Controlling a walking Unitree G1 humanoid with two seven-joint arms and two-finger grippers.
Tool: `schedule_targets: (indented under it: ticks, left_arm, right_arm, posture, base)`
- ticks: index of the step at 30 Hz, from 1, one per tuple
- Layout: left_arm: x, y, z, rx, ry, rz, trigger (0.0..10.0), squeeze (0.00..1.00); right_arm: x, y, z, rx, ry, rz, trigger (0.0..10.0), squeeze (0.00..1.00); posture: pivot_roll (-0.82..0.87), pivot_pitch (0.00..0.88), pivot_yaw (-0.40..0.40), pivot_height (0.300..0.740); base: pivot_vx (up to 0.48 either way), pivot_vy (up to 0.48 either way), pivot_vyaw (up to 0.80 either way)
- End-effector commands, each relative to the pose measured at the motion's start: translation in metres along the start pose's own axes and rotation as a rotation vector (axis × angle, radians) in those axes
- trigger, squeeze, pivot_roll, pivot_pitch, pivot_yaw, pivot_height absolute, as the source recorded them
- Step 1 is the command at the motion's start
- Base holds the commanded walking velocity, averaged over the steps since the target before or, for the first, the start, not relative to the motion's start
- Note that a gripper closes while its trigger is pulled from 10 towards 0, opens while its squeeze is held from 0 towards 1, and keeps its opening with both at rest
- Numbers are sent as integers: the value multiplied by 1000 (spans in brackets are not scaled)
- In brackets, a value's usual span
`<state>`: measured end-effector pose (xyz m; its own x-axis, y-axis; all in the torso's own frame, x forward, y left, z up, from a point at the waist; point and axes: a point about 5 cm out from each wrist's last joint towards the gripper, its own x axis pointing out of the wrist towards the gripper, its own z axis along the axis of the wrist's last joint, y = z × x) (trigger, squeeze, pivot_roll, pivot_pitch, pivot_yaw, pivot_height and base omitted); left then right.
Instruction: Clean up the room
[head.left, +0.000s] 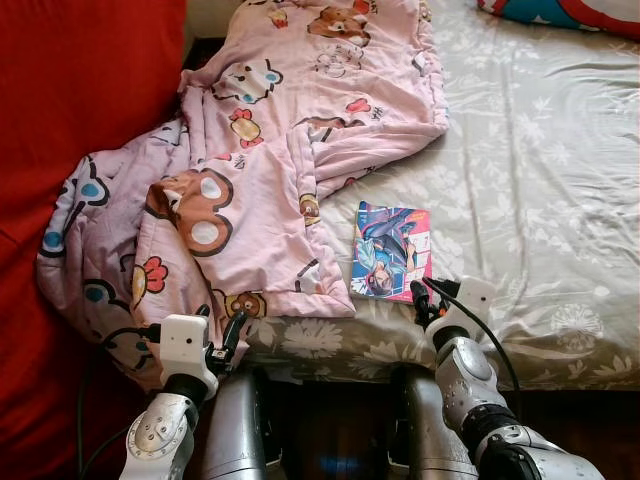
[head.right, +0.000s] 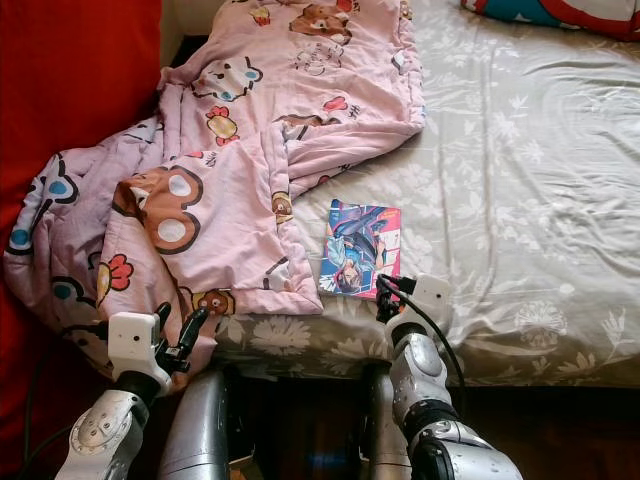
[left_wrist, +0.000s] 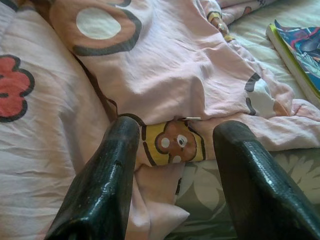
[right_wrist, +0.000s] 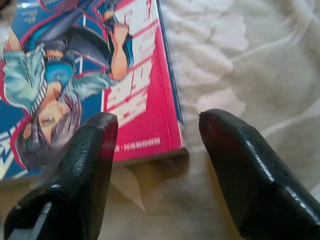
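— What's the big surface here?
— A bed (head.left: 530, 190) with a grey flowered sheet.
— What lies on it?
— A pink cartoon blanket (head.left: 270, 150), crumpled across the left part and spilling over the near edge. Just beside its lower hem lies a comic book (head.left: 391, 251), flat, cover up. At the far right corner sits a blue and red pillow (head.left: 565, 12).

Red cloth (head.left: 90, 90) beside bed (head.left: 540, 200).
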<state>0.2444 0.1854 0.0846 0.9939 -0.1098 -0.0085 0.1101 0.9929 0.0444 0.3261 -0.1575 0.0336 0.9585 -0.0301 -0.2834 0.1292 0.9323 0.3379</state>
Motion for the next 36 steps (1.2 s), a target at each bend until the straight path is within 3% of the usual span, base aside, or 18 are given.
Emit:
schedule_targets:
  ticks: [1, 19, 36]
  left_arm:
    - [-6, 3, -3, 20, 30, 11, 10000, 0]
    - [-9, 5, -3, 22, 42, 13, 10000, 0]
    - [-19, 6, -3, 31, 60, 17, 10000, 0]
  right_arm:
    - [-4, -1, -12, 17, 49, -11, 10000, 0]
    - [3, 7, 2, 47, 2, 22, 10000, 0]
    - [-1, 5, -11, 70, 80, 5, 10000, 0]
  posture:
    - [48, 267, 51, 552]
    - [53, 266, 55, 552]
    - [77, 294, 60, 552]
  base:
    - [0, 0, 0]
    - [0, 0, 0]
    - [0, 0, 0]
